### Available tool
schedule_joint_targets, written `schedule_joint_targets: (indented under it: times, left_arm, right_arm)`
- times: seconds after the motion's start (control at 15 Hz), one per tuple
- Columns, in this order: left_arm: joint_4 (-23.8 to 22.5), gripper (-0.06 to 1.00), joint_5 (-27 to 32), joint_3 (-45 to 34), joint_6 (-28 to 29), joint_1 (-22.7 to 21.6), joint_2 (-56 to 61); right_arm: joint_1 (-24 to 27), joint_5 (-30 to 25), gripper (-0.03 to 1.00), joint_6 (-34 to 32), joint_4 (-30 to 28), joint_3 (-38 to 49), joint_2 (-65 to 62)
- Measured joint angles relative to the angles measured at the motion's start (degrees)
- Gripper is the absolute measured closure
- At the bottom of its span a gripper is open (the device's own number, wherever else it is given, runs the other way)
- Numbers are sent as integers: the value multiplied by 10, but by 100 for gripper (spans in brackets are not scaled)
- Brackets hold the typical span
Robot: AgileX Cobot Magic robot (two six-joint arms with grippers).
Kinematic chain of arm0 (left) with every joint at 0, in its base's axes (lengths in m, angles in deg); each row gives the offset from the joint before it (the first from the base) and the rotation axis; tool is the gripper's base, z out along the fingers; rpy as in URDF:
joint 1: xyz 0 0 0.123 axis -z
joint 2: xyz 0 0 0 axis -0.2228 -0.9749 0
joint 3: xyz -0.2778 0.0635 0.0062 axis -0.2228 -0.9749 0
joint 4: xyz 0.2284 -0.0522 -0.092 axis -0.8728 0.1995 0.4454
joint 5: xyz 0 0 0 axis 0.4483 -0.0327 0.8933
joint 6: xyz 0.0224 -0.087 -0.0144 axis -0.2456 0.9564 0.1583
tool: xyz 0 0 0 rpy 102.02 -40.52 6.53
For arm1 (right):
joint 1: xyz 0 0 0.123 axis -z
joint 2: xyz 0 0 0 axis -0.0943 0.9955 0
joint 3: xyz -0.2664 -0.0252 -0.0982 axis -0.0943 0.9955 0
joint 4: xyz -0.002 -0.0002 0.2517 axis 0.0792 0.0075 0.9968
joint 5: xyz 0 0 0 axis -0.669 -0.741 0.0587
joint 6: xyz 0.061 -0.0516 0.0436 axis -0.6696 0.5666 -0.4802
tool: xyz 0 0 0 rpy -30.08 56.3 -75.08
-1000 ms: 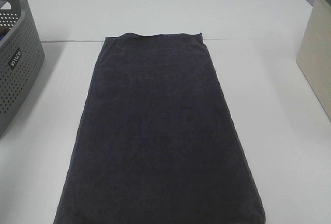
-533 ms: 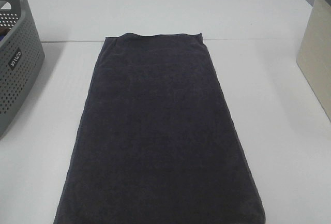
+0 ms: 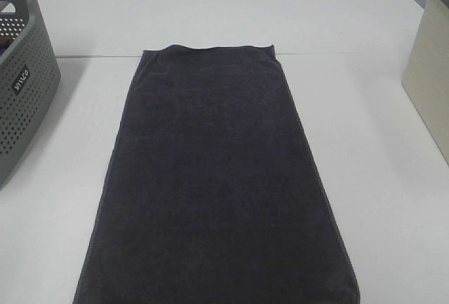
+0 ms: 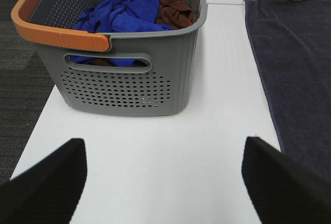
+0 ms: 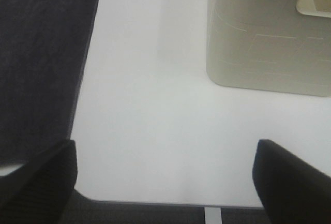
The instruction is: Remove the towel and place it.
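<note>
One towel (image 3: 214, 184), two baskets, both my grippers idle.

The towel, dark terry cloth in a long rectangle, lies flat mid-table (image 3: 365, 199) between a grey perforated plastic basket (image 4: 124, 87), orange-handled and holding blue and brown cloths, and a smooth beige basket (image 5: 264, 32). My left gripper (image 4: 165, 182) and right gripper (image 5: 165, 182) stand spread wide over bare tabletop, grasping nothing.

Even, bright overhead light — soft shadows beside the basket (image 3: 21, 79). The right wrist view is blurred; the others stay sharp.
</note>
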Motion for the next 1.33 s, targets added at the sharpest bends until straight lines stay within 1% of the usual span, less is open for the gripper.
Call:
schedule_joint_targets:
  times: [0.13,0.2,0.27,0.4,0.73,0.8,0.87,0.93,1.0,1.33]
  left_arm:
    - [1,17,-21,-14,-1,0,1]
    - [7,17,-36,-32,-1,0,1]
    - [20,17,-38,-41,-9,0,1]
    - [34,17,-44,-45,-28,0,1]
    - [43,17,-46,-45,-34,-1,1]
    - [48,17,-46,-45,-34,-7,1]
    - [54,17,-46,-45,-34,-22,1]
    - [58,17,-46,-45,-34,-72,1]
    - [60,17,-46,-45,-34,-80,1]
    - [60,17,-46,-45,-35,-80,1]
  right_arm:
    - [0,14,9,3,2,2,-14]
    - [0,35,9,10,7,7,-14]
    - [0,61,9,15,17,19,-14]
    - [0,70,9,30,30,26,-14]
    - [1,73,9,30,32,26,-14]
    - [9,73,9,30,32,26,-14]
    - [29,73,9,30,32,26,-14]
    - [66,73,9,30,32,26,-14]
    - [68,73,9,30,32,26,-14]
    - [68,73,9,30,32,26,-14]
